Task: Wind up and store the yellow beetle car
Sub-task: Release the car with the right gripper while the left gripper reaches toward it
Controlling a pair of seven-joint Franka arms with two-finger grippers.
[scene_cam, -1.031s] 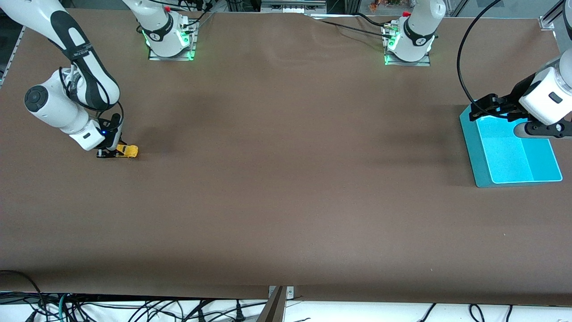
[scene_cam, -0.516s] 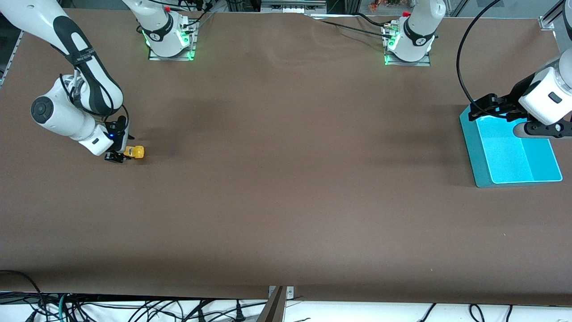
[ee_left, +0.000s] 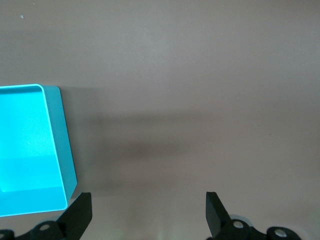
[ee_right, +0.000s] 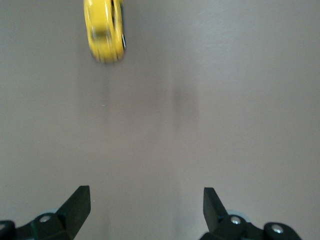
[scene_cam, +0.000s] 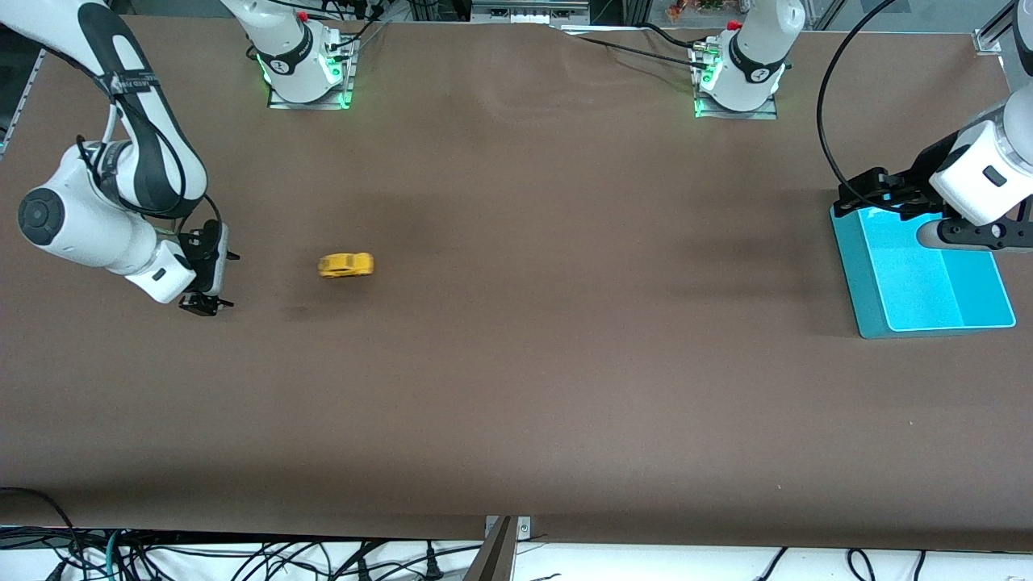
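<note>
The yellow beetle car [scene_cam: 345, 265] stands free on the brown table, blurred as it rolls toward the left arm's end. The right wrist view shows the car [ee_right: 105, 30] well ahead of the open fingers. My right gripper [scene_cam: 219, 280] hangs low over the table beside the car, open and empty, on the side away from the bin. My left gripper [scene_cam: 857, 194] is open and empty over the table by the edge of the teal bin [scene_cam: 855, 274]. In the left wrist view the gripper [ee_left: 148, 210] has bare table between its fingers, and the bin [ee_left: 60, 145] lies off to one side.
Both arm bases [scene_cam: 305, 73] [scene_cam: 738, 77] stand along the table's edge farthest from the front camera. The teal bin at the left arm's end holds nothing that I can see. Cables hang below the table's near edge [scene_cam: 516, 537].
My right gripper opened and let go of the car, then drew back a little. The car rolled away from it across the table toward the left arm's end. The left arm barely moved.
</note>
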